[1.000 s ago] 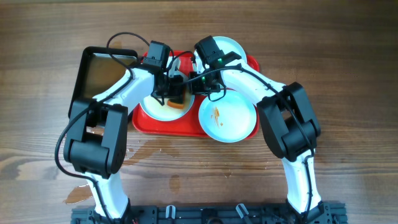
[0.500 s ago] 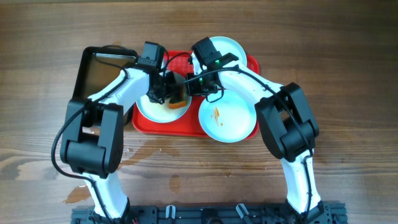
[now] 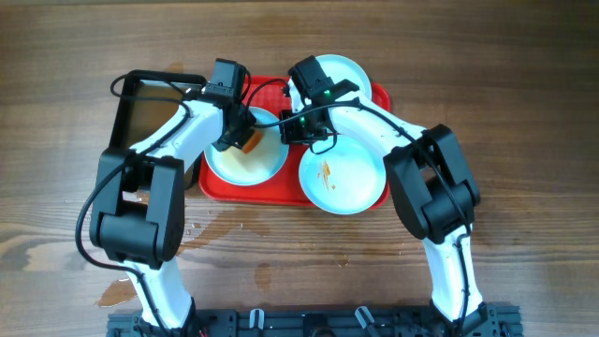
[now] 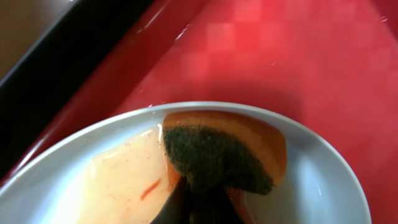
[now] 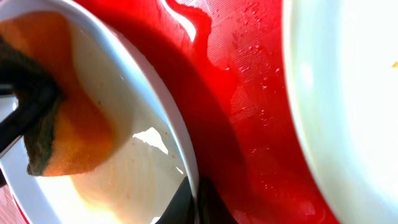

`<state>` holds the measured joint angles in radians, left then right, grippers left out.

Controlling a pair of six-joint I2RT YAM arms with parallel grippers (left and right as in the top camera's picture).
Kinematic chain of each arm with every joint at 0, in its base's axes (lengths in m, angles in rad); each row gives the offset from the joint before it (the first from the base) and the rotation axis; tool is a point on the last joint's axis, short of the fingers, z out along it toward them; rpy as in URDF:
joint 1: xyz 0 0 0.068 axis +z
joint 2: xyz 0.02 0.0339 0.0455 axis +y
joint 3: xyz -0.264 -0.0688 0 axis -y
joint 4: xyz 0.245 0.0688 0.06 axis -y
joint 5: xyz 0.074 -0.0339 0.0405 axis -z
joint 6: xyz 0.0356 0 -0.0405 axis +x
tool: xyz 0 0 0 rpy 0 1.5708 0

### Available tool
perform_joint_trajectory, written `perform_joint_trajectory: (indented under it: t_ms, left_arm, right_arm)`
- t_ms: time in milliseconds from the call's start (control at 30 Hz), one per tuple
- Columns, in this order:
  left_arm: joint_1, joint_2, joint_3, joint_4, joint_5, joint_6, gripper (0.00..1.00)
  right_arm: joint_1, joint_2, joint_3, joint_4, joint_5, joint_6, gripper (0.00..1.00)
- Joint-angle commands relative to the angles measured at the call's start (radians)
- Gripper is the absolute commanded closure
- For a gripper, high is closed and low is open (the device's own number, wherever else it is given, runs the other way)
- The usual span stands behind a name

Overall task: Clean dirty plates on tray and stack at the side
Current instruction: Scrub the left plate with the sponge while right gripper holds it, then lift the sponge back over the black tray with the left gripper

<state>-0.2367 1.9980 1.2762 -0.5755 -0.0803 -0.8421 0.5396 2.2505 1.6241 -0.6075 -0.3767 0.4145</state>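
The red tray carries three pale plates. On the left plate my left gripper is shut on an orange sponge with a dark green scrub face, pressed against the wet plate; the sponge shows in that wrist view just above the gripper. My right gripper is shut on the same plate's right rim, one finger on each side of the edge. The front right plate has orange streaks in its middle. The back plate lies partly under the right arm.
A black pan of brownish water stands just left of the tray. Water puddles lie on the wooden table in front of the tray and near the left arm's base.
My left gripper has dragged the sponge from the plate's right side towards its back left. The right gripper has stayed on the rim.
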Motion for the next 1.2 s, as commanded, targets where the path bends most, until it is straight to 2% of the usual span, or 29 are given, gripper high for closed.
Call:
perform_joint_trajectory:
  t_ms: [0, 300, 400, 500, 900, 1067, 1100, 1167]
  left_arm:
    - [0.024, 0.106, -0.074, -0.131, 0.080, 0.032, 0.96]
    - [0.027, 0.106, -0.073, -0.230, 0.510, 0.229, 0.96]
    - [0.032, 0.101, -0.057, -0.243, 0.574, 0.261, 0.96]
    - [0.050, 0.075, -0.008, -0.274, 0.560, 0.290, 0.96]
    - [0.153, -0.155, 0.117, -0.312, 0.290, 0.287, 0.96]
    - [0.206, -0.195, 0.117, -0.313, 0.283, 0.289, 0.96]
    - [0.211, -0.198, 0.117, -0.313, 0.280, 0.290, 0.96]
    - [0.222, -0.200, 0.117, -0.313, 0.252, 0.290, 0.96]
  right_arm:
    - [-0.002, 0.022, 0.002, -0.007, -0.016, -0.012, 0.96]
    - [-0.002, 0.022, 0.002, -0.007, -0.016, -0.012, 0.96]
    - [-0.002, 0.022, 0.002, -0.007, -0.017, -0.012, 0.96]
    - [-0.002, 0.022, 0.002, -0.007, -0.016, -0.012, 0.96]
    - [-0.002, 0.022, 0.002, -0.010, -0.016, -0.012, 0.96]
    - [-0.002, 0.022, 0.002, -0.008, -0.016, -0.011, 0.95]
    - [-0.002, 0.022, 0.002, -0.008, -0.016, -0.012, 0.94]
    - [-0.002, 0.022, 0.002, -0.011, -0.016, -0.012, 0.81]
